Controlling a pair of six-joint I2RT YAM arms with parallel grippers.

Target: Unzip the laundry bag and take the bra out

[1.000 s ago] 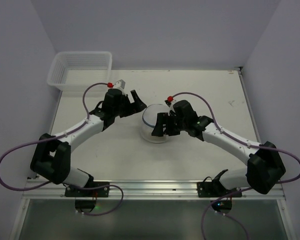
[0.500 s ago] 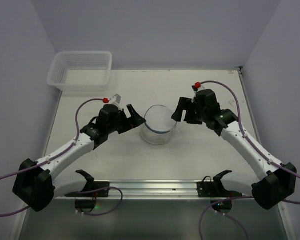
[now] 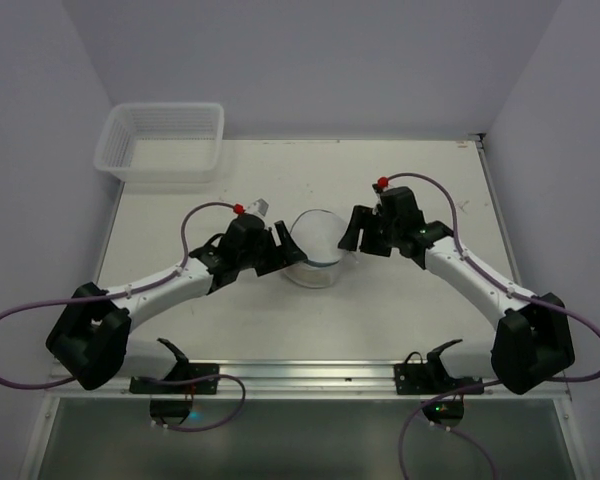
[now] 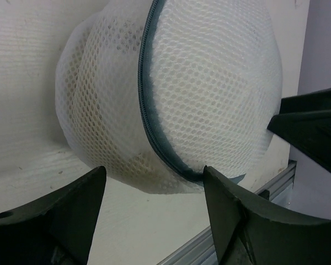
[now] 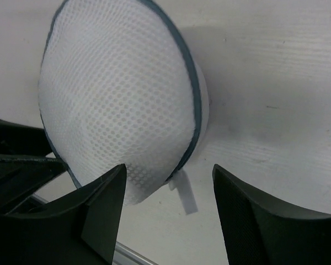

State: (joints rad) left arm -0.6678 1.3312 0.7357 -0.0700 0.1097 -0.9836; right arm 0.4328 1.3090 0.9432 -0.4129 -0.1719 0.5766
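Flanking the laundry bag (image 3: 318, 247), left pincer (image 3: 288, 251) and right pincer (image 3: 354, 232) gape

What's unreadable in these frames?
Bra: unseen in every view; the laundry bag mesh hides its contents.
Zip slider: absent from the zip rim stretches both wrist views show; too small from the top.
Contact: top view too small to show whether left hand or right hand touches the bag.

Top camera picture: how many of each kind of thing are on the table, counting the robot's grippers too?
White mesh laundry bag: 1
White latticed plastic basket: 1
Black grippers: 2, the left gripper and the right gripper
Total: 4
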